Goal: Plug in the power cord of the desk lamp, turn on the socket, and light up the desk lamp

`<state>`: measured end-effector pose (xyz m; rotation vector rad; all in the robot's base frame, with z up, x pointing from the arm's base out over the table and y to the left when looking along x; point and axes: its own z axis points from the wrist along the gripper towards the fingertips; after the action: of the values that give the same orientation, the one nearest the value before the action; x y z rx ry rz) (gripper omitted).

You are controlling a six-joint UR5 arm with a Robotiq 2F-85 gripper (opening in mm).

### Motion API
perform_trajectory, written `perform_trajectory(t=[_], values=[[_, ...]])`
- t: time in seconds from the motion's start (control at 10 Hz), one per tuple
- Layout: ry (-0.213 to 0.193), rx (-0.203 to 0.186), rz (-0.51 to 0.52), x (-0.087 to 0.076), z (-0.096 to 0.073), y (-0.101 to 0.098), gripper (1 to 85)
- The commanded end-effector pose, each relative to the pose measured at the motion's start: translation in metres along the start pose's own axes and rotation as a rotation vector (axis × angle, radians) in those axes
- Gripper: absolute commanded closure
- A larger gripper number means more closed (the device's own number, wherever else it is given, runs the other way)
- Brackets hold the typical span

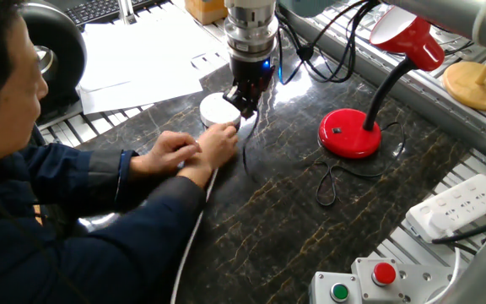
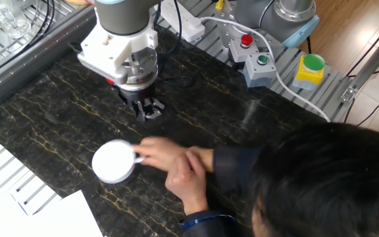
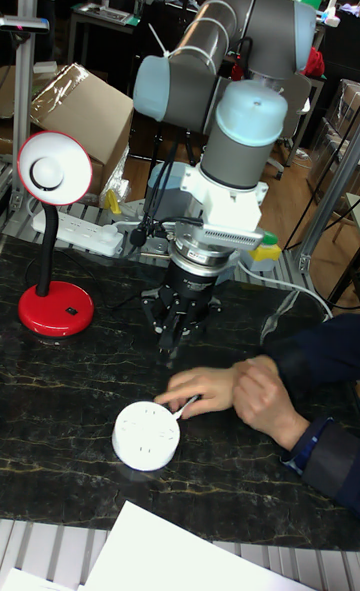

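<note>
**Person's fingers on the round socket, robot hand poised close by**

The round white puck-shaped socket (image 2: 114, 161) lies on the dark marble-patterned table (image 2: 45, 112), its outlet holes facing up in the tall fixed view. A person in a dark blue jacket leans over the table; one of the person's hands (image 1: 218, 142) touches the socket's edge at its thick white cable (image 1: 194, 226), and the other hand (image 1: 169, 152) rests against the first.

The robot's black two-finger hand (image 3: 172, 343) hangs point-down from the grey arm, some way above the table. In the other fixed view it is at about 1 o'clock from the socket, near it but apart. In one fixed view it overlaps the socket's right edge, and contact cannot be judged there. Its fingers look close together, yet the pictures do not show whether they grip anything, so its state cannot be told.

The red desk lamp (image 1: 350, 133), with a glossy round base, black gooseneck and red cone shade, stands well apart from the socket, toward 3 o'clock in one fixed view. Its thin black power cord (image 1: 327, 181) loops loosely over the table beside the base.
</note>
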<state>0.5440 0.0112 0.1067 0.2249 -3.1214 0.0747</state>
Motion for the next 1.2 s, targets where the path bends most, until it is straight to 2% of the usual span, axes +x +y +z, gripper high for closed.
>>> perform_trajectory(t=[0.0,0.1,0.2,0.3,0.4,0.5,0.6,0.7,0.8,0.9,1.0,1.1], values=[[0.035,0.049,-0.009,0.004,-0.004,-0.012,84.0],[0.035,0.072,-0.038,-0.007,-0.007,-0.017,84.0],[0.029,0.077,-0.053,-0.028,-0.009,-0.014,84.0],[0.012,0.077,-0.054,-0.039,-0.008,-0.007,84.0],[-0.009,0.086,-0.058,-0.045,-0.008,-0.009,84.0],[-0.011,0.078,-0.06,-0.045,-0.008,-0.008,84.0],[-0.045,0.056,-0.067,-0.054,-0.007,-0.002,84.0],[-0.058,0.029,-0.063,-0.057,-0.007,0.006,84.0],[-0.077,0.021,-0.043,-0.062,-0.008,0.008,84.0],[-0.088,0.032,-0.016,-0.065,-0.008,0.005,84.0],[-0.127,0.062,-0.003,-0.075,-0.009,-0.003,84.0],[-0.149,0.03,0.023,-0.08,-0.01,0.004,84.0]])
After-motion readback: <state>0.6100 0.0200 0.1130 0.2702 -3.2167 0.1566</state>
